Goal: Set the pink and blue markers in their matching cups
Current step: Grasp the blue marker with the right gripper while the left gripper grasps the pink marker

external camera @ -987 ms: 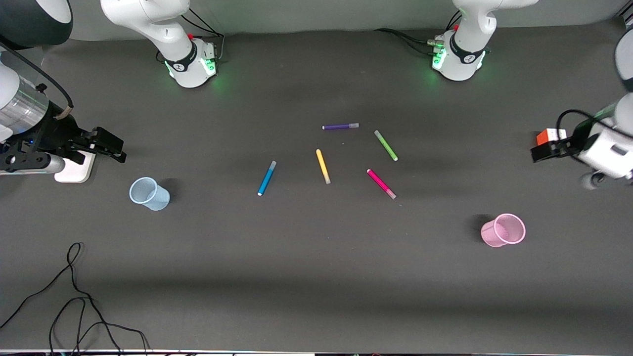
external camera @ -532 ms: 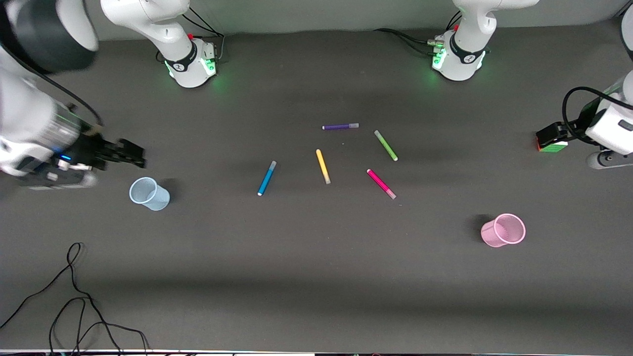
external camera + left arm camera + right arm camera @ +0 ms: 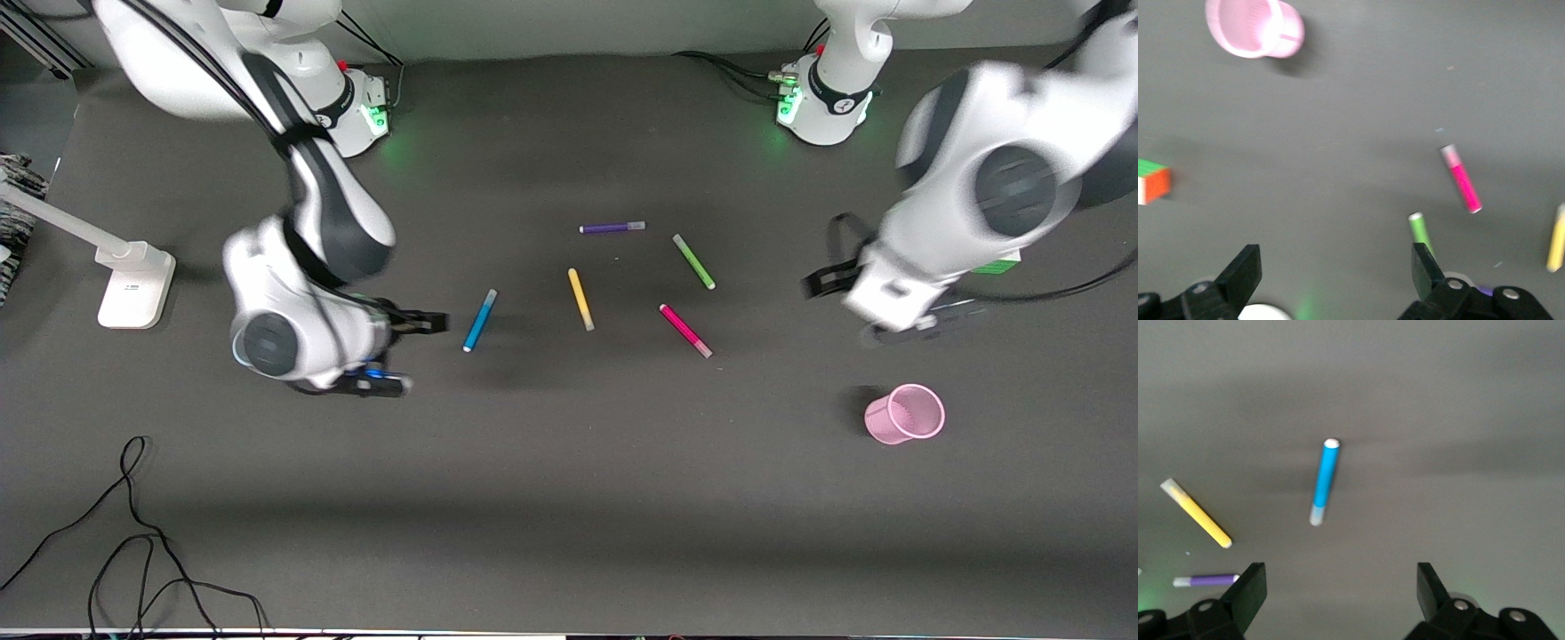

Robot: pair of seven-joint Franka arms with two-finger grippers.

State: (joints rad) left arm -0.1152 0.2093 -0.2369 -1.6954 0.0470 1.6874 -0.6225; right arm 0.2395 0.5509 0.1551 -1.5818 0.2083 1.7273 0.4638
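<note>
The sky-blue marker (image 3: pixel 480 320) and the magenta-pink marker (image 3: pixel 685 330) lie flat mid-table. My right gripper (image 3: pixel 429 322) is open and empty, just beside the blue marker toward the right arm's end; the right wrist view shows that marker (image 3: pixel 1324 481) ahead of the open gripper (image 3: pixel 1341 587). My left gripper (image 3: pixel 816 284) is open and empty, between the pink marker and the left arm's end of the table. The left wrist view shows the pink marker (image 3: pixel 1461 179), the pink mesh cup (image 3: pixel 1255 28) and my open gripper (image 3: pixel 1336 267). The pink cup (image 3: pixel 905 414) stands upright. The right arm's wrist hides the light-blue cup.
A yellow marker (image 3: pixel 581 300), a green marker (image 3: pixel 693 261) and a purple marker (image 3: pixel 612 228) lie among the task markers. A colour cube (image 3: pixel 1153 181) sits at the left arm's end. A white stand base (image 3: pixel 133 284) and loose black cables (image 3: pixel 133 533) are at the right arm's end.
Both arms have swung in from the table ends toward the markers. The right gripper now sits beside the blue marker and its wrist covers the blue cup. The markers have not moved.
</note>
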